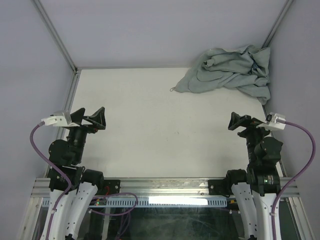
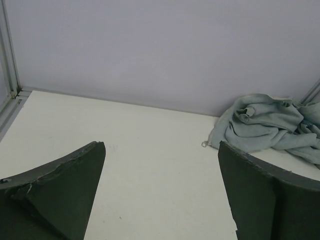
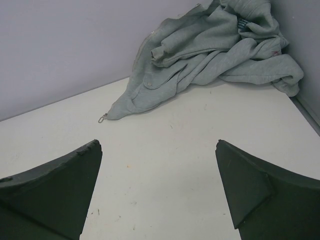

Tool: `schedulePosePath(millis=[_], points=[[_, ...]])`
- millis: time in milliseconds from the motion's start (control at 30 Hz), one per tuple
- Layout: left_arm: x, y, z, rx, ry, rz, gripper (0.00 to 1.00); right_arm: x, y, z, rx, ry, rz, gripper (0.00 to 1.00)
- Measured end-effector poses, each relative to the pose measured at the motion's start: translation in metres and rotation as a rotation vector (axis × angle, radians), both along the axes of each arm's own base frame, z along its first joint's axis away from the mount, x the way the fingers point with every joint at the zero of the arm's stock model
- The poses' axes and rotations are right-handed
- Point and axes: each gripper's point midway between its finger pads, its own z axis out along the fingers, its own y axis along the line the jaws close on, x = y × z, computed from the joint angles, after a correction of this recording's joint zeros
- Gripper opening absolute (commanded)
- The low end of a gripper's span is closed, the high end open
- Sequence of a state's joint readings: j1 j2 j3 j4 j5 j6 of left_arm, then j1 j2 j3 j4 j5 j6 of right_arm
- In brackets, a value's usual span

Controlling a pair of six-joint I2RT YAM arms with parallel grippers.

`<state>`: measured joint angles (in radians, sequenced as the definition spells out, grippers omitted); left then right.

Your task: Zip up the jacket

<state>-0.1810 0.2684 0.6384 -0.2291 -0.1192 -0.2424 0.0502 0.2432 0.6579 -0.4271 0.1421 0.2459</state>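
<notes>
At the far right corner of the worktop [image 1: 150, 140], I am seeing the jacket [image 1: 227, 70] lying in a rumpled heap, leaning up against both walls [image 1: 150, 30] there. Its folds are piling over one another, so I am not making out which part is sleeve and which is front. A thin corner of the cloth is trailing out leftward from the heap along the far edge, and the pull [image 1: 172, 90] is lying on the bare surface at its tip.

Near the left end of the near edge, I am holding the left gripper [image 1: 90, 119] above the surface with its jaws spread wide and gripping nothing; its wrist camera is looking across at the heap. Near the right end of the near edge, the right gripper [image 1: 243, 123] is hovering the same way, jaws wide apart and gripping nothing, facing the heap. Both grippers are sitting well apart from the jacket, and neither is touching it
</notes>
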Motion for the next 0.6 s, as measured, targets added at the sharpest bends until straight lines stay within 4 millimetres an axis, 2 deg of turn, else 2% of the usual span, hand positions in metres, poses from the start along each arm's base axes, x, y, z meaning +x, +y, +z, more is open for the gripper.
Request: schedulePosePath(millis=[200,333,500,600], points=[[-0.001,-0.002,0.004,-0.005,-0.014,-0.011,0.99,0.002,0.001,0.001,0.013,-0.003,0.001,0.99],[-0.001,-0.003,0.004,-0.004,-0.015,-0.018,0.99,0.01,0.005,-0.003,0.032,0.022,0.02,1.0],[-0.001,-0.003,0.005,-0.005,-0.021,-0.018,0.99,0.035,0.018,-0.015,0.081,0.082,0.072,1.0],[0.0,-0.003,0.004,-0.005,-0.019,-0.018,0.99,0.06,0.023,-0.032,0.128,0.137,0.075,0.99]])
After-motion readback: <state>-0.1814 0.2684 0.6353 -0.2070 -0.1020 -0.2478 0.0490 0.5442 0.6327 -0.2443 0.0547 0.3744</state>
